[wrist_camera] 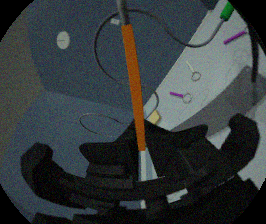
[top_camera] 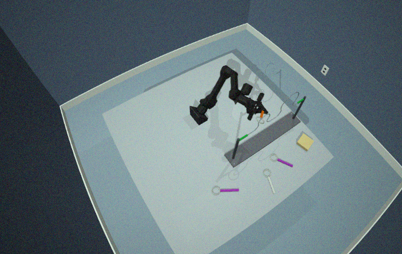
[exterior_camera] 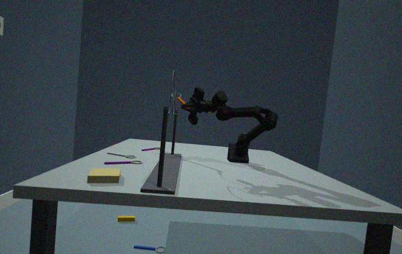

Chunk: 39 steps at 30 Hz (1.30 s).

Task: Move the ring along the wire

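My gripper (top_camera: 262,112) (exterior_camera: 187,106) (wrist_camera: 137,120) is shut on the lower end of the orange handle (top_camera: 261,114) (exterior_camera: 180,100) (wrist_camera: 134,85). The handle slants away from the fingers to the thin ring (exterior_camera: 178,98), which sits around the grey wire (top_camera: 286,101) (wrist_camera: 104,55), high above the grey base plate (top_camera: 271,130) (exterior_camera: 164,179) and between the two posts. One black post (top_camera: 235,148) carries a green wire part (top_camera: 243,137). The other post (top_camera: 297,108) carries the other green part (top_camera: 299,100) (wrist_camera: 226,10). I cannot tell whether the ring touches the wire.
A yellow block (top_camera: 305,142) (exterior_camera: 103,175) lies beside the base. Two purple-handled rings (top_camera: 284,162) (top_camera: 229,190) and a white-handled one (top_camera: 270,183) lie on the table in front of the base. A yellow brick (exterior_camera: 126,218) and a blue-handled ring (exterior_camera: 145,247) lie on the floor.
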### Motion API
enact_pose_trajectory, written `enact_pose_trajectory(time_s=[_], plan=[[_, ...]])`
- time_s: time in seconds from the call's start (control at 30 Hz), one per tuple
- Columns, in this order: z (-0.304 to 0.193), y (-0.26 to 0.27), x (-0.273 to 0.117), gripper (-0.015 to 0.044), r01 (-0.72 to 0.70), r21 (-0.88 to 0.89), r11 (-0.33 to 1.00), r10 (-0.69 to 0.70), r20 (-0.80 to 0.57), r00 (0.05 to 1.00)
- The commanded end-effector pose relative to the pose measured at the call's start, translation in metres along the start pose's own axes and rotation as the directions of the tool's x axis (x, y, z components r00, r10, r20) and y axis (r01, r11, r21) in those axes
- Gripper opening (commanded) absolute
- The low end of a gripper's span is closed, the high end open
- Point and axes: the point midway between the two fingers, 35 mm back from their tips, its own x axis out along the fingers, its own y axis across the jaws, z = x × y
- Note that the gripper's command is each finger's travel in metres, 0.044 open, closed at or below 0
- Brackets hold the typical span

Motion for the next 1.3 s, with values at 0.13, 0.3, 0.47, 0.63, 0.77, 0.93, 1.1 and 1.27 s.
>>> enact_pose_trajectory(time_s=[0.13, 0.3, 0.47, 0.63, 0.77, 0.93, 1.1, 1.27], plan=[[0.002, 0.011, 0.001, -0.015, -0.087, 0.156, 0.984, 0.084, 0.029, 0.996], [0.003, 0.018, 0.001, -0.015, -0.141, 0.248, 0.958, 0.133, 0.052, 0.99], [0.005, 0.025, 0.001, -0.015, -0.194, 0.335, 0.922, 0.178, 0.078, 0.981], [0.008, 0.031, 0.001, -0.015, -0.243, 0.413, 0.878, 0.218, 0.107, 0.97], [0.009, 0.035, 0.0, -0.015, -0.278, 0.468, 0.839, 0.246, 0.13, 0.961], [0.011, 0.039, -0.001, -0.015, -0.316, 0.526, 0.79, 0.275, 0.158, 0.948], [0.011, 0.04, -0.001, -0.015, -0.34, 0.56, 0.756, 0.292, 0.177, 0.94], [0.009, 0.038, 0.0, -0.015, -0.347, 0.571, 0.744, 0.297, 0.183, 0.937]])
